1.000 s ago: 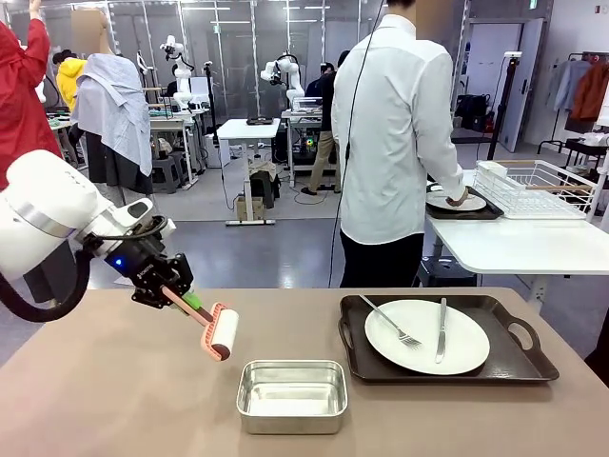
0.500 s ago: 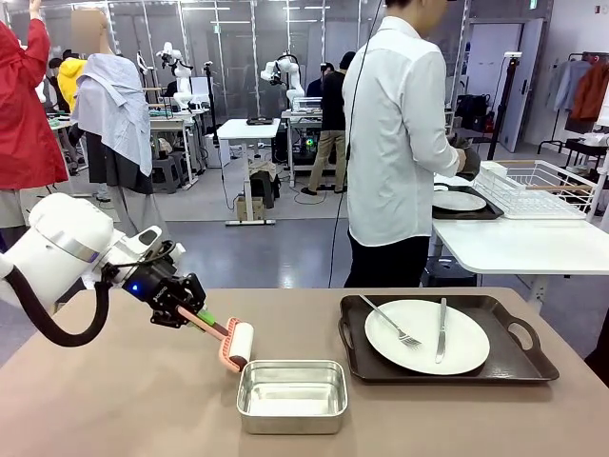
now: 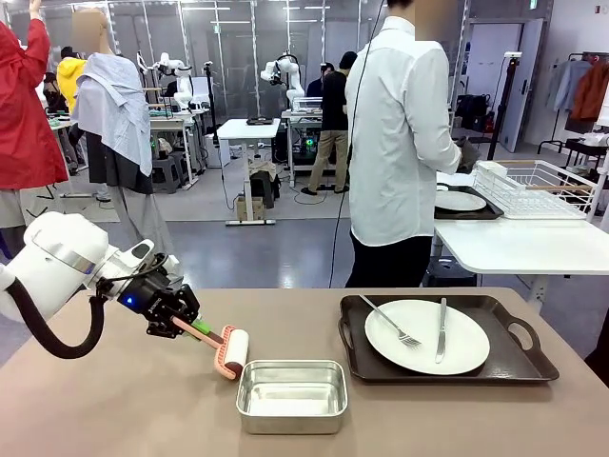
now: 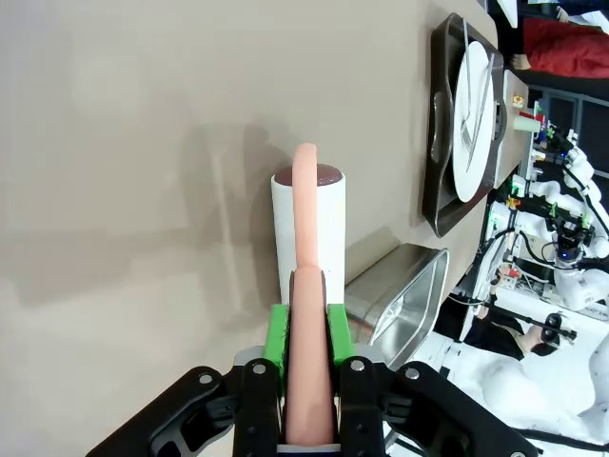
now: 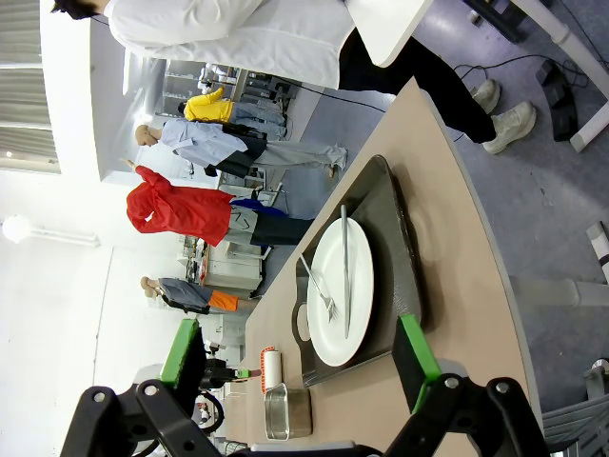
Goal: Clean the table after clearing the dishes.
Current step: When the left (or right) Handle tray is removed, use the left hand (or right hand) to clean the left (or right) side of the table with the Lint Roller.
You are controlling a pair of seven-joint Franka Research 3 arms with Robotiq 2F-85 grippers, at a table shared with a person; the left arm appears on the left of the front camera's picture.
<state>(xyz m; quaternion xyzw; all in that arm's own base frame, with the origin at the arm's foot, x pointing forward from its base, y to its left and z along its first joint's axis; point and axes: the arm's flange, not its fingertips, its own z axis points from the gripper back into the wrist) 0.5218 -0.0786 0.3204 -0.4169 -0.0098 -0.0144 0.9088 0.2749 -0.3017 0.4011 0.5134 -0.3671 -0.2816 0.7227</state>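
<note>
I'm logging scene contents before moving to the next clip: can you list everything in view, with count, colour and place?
table: 1, taupe-brown, foreground
lint roller: 1, pink handle, white roll, left of the pan
pan: 1, steel, table's middle, empty
near tray: 1, dark brown, table's right part
near plate: 1, white, on the near tray
fork: 1, metal, on the near plate
knife: 1, metal, on the near plate
white table: 1, white, behind, right
far tray: 1, dark, on the white table
far plate: 1, white, on the far tray
wire rack: 1, white, on the white table
person: 1, white shirt, far side
left gripper: shut on the lint roller's handle
right gripper: open, holding nothing
</note>
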